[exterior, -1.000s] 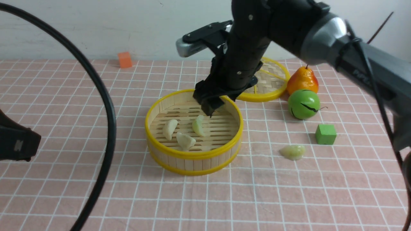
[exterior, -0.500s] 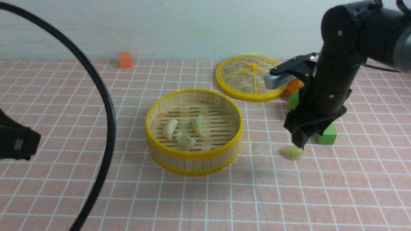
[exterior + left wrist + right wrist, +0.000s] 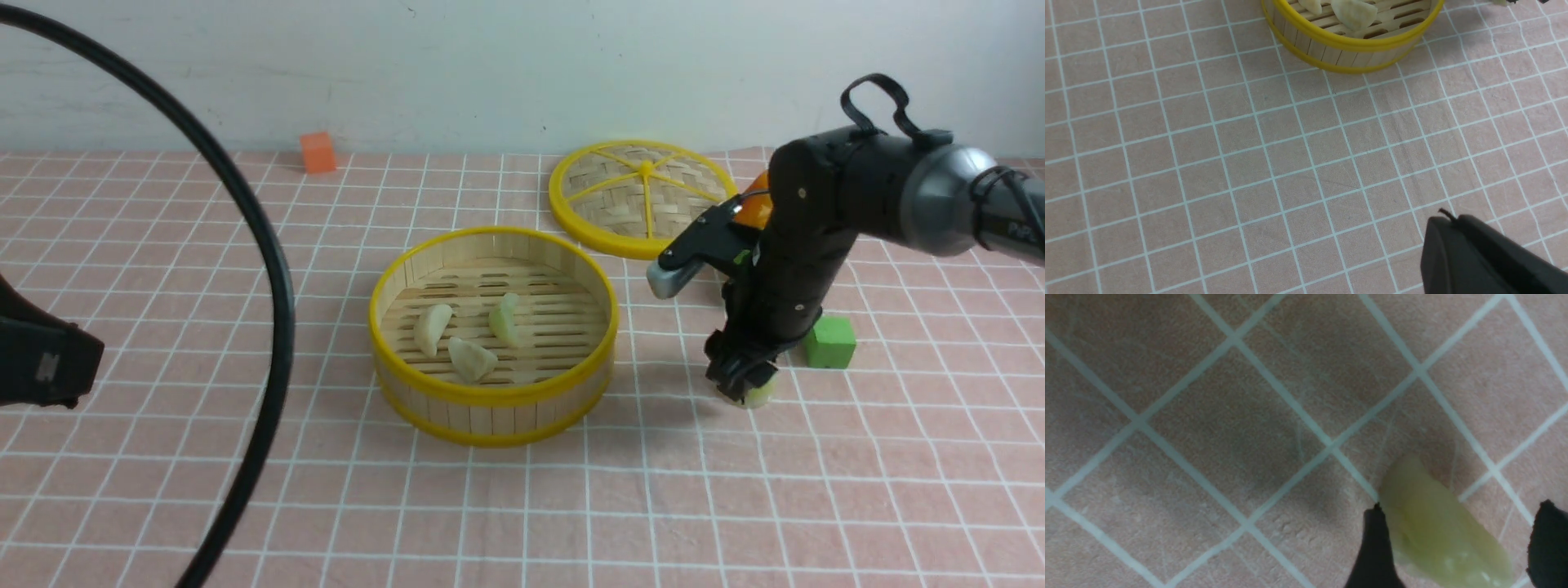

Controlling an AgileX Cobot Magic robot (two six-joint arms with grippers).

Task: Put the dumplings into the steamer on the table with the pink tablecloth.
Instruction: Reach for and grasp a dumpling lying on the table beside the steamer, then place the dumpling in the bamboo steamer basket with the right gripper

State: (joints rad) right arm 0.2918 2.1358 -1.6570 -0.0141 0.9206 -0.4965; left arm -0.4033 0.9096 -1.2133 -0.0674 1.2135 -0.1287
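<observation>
The round wooden steamer (image 3: 490,398) with yellow rims stands mid-table on the pink tablecloth (image 3: 522,506). Three pale dumplings lie on its slatted floor (image 3: 431,328) (image 3: 472,359) (image 3: 504,320). A greenish dumpling (image 3: 759,398) lies on the cloth to the steamer's right. My right gripper (image 3: 741,388) is down over it, open. In the right wrist view the dumpling (image 3: 1433,535) lies between the fingers, one finger (image 3: 1374,551) against it, the other apart from it. My left gripper (image 3: 1447,218) is shut and empty, over bare cloth short of the steamer (image 3: 1355,43).
The woven lid (image 3: 645,196) lies flat behind the right arm. An orange pear (image 3: 755,208) shows partly behind the arm. A green cube (image 3: 830,341) sits just right of the right gripper. An orange cube (image 3: 317,153) is by the wall. A black cable (image 3: 273,269) arcs across the left.
The right arm left the steamer, swung right and came down over the dumpling on the cloth, with its fingers now either side of it. The left arm has not moved.
</observation>
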